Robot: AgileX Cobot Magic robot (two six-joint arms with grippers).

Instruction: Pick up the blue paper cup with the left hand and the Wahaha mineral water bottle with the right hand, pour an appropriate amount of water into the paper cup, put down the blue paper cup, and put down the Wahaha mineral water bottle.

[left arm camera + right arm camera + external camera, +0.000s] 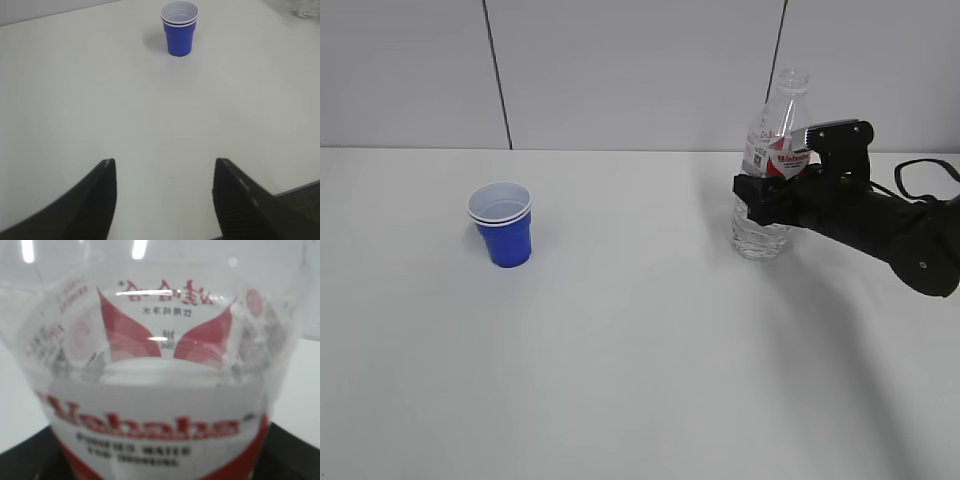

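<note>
White bench under grey wall panels: the blue paper cup stands alone, well left of the Wahaha mineral water bottle. The exterior and right wrist views show the right hand pinching the bottle's middle; the left hand, spread, appears only on its wrist camera.

Blue cup; bottle – red-white label

White table, pale grey wall behind – two dark vertical seams
</note>
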